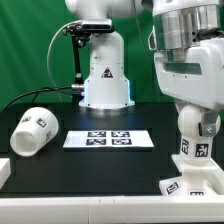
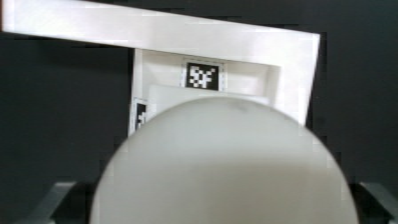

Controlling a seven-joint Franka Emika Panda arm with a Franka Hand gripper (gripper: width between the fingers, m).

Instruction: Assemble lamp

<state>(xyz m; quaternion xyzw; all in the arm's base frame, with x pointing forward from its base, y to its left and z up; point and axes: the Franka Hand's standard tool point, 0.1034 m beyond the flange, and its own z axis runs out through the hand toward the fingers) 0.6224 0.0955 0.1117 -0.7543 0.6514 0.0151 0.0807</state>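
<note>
**Wrist view: bulb (image 2: 214,150) held over base (image 2: 205,75)**

Nearest, the gripper (image 2: 214,205) is clamped on the bulb, poised above the base; contact unclear. Farther off, the shade (image 1: 30,130) lies on its side. Step, apparently: seating bulb. Next calls for opening the gripper to let go of the bulb.

Your arm's pedestal (image 1: 104,62) reads as a glossy white, rounded column. It has a small dark triangular mark (image 1: 104,74) on its front, too small to read, and a pale blue glow (image 1: 105,100) around its foot. A thin light grey cable (image 1: 74,60) arcs down beside the column from a dark fitting at the shoulder joint (image 1: 88,27). The links you see are bulky, smooth and white, with dark seams where they meet. Nearest the exterior camera, log a grey ribbed collar (image 1: 183,28) above the blocky white housing (image 1: 190,68) of the gripper (image 1: 191,110). Its fingers are grey.
</note>
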